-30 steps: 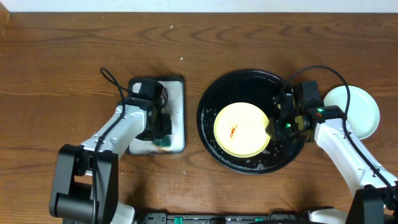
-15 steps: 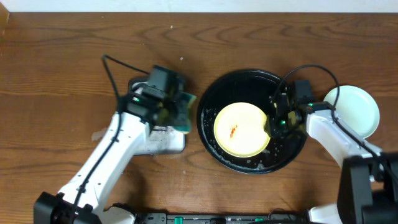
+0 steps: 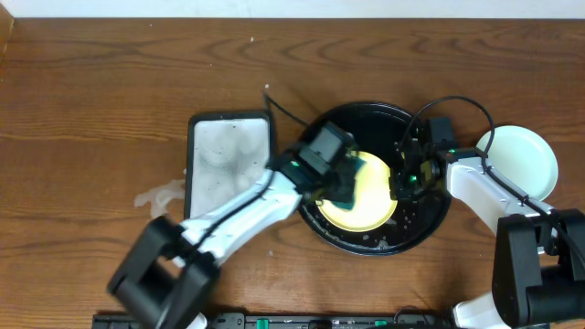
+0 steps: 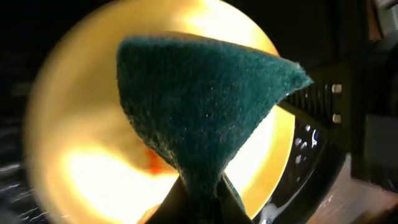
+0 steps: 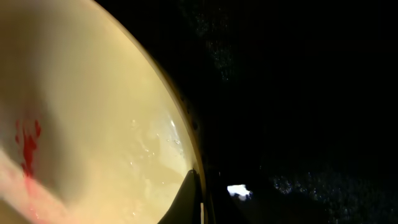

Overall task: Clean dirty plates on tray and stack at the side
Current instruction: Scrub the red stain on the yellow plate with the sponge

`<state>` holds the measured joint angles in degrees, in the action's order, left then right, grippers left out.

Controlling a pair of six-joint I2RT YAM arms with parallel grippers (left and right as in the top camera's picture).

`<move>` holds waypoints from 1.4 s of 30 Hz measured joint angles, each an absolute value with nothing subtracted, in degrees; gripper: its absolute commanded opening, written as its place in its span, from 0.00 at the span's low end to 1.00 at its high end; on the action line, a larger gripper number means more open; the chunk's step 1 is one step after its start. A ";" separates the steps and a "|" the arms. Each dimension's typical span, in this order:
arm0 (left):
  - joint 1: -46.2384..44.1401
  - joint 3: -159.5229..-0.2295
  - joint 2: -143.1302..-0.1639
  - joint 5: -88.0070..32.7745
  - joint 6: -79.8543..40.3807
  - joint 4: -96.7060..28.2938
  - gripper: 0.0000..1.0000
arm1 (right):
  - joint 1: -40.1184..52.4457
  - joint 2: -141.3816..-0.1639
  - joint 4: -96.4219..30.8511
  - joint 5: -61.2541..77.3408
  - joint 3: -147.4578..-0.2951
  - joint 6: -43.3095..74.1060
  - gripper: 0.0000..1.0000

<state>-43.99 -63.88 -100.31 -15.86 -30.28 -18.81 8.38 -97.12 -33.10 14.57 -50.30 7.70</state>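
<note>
- Pinching a folded teal sponge (image 4: 205,99) between closed fingers, the left gripper (image 4: 199,200) hangs over the yellow plate (image 3: 356,215), which sits inside the black tray (image 3: 430,217).
- The sponge covers the plate's left part in the overhead view; whether it touches the plate cannot be told.
- A red smear (image 5: 26,146) marks the plate's face.
- The right gripper (image 3: 399,187) is clamped on the plate's rim, on the side nearest the tray's right wall.
- The yellow plate lies about the tray's middle.
- A white plate (image 3: 526,164) rests on the table just right of the tray.
- A grey-white tray (image 3: 228,160) lies just left of the black tray.
</note>
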 measured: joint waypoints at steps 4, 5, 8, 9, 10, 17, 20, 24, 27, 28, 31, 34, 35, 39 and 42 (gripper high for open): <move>-46.13 -63.88 -105.91 -16.23 -33.98 -13.67 0.07 | 8.38 -97.12 -33.10 14.57 -50.30 7.94 0.01; -46.35 -63.88 -107.11 -16.25 -34.46 -13.02 0.07 | 8.38 -97.12 -33.10 14.57 -50.30 8.05 0.01; -46.46 -64.25 -109.93 -16.36 -34.94 -13.06 0.07 | 8.38 -97.12 -33.08 14.74 -50.30 8.08 0.01; -46.37 -64.71 -110.06 -15.97 -34.92 -14.04 0.07 | 8.38 -97.12 -33.10 14.76 -50.30 8.08 0.01; -46.39 -65.32 -110.21 -15.03 -34.92 -15.51 0.07 | 8.38 -97.12 -33.15 14.76 -50.30 8.08 0.01; -45.87 -68.58 -109.91 -2.00 -34.74 -29.50 0.07 | 8.38 -97.12 -33.78 15.49 -50.30 8.10 0.01; -45.23 -69.04 -109.84 2.15 -34.65 -31.86 0.07 | 8.49 -97.12 -34.33 16.40 -50.30 8.14 0.01; -45.06 -69.08 -109.84 4.25 -34.46 -32.18 0.07 | 9.23 -97.27 -34.89 17.02 -50.30 8.56 0.01; -44.62 -68.58 -109.75 2.46 -34.26 -30.20 0.08 | 9.23 -97.30 -34.92 16.99 -50.30 8.58 0.01; -44.14 -68.12 -109.60 0.75 -34.17 -28.80 0.08 | 9.23 -97.30 -34.92 16.95 -50.30 8.58 0.01; -42.33 -66.72 -109.80 -7.35 -34.46 -21.19 0.07 | 9.21 -97.27 -35.09 16.25 -50.39 8.71 0.01; -41.67 -66.35 -111.42 -14.92 -36.45 -14.00 0.08 | 9.13 -97.30 -35.18 15.86 -50.48 8.75 0.01; -41.74 -66.32 -111.85 -16.60 -37.45 -12.47 0.07 | 9.13 -97.27 -35.18 15.79 -50.50 8.75 0.01; -42.98 -66.32 -112.84 -19.81 -39.40 -9.47 0.08 | 9.13 -97.30 -35.11 15.51 -50.52 8.75 0.01; -44.97 -66.32 -113.12 -21.06 -40.10 -8.75 0.08 | 9.13 -97.30 -35.09 15.38 -50.57 8.73 0.01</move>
